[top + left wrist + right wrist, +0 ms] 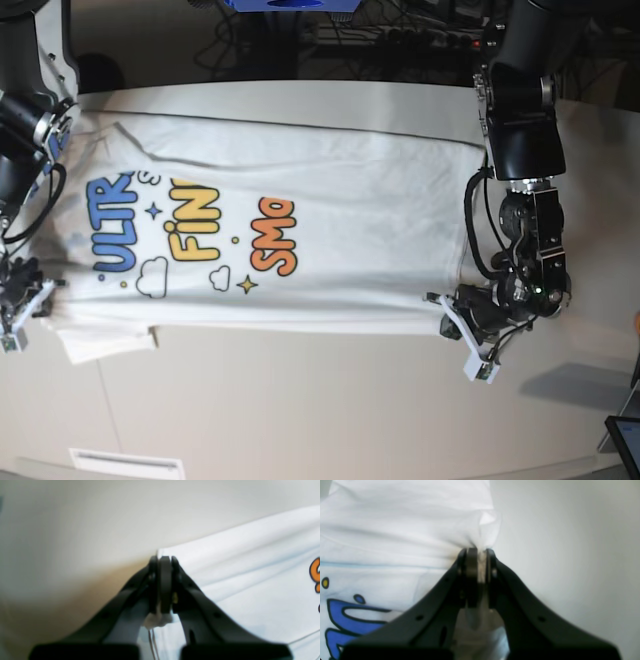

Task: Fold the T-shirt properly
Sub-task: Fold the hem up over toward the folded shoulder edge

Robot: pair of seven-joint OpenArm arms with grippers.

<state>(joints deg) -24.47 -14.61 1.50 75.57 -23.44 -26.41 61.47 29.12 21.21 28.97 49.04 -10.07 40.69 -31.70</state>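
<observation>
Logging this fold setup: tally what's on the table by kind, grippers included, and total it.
T-shirt: 1
Grippers: 2, the left gripper and the right gripper, each shut on an edge of the T-shirt
Table: 1
Total: 4

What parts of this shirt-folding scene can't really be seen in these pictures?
- Base view: the right gripper sits at the picture's edge; its grip on the T-shirt is too small to read.
- Base view: the shirt's far sleeve is covered by the arm.
- Left wrist view: the left gripper hides the pinched shirt corner; the orange lettering is cut off by the edge.
- Right wrist view: the blue lettering is cut off and partly covered by the gripper.
</observation>
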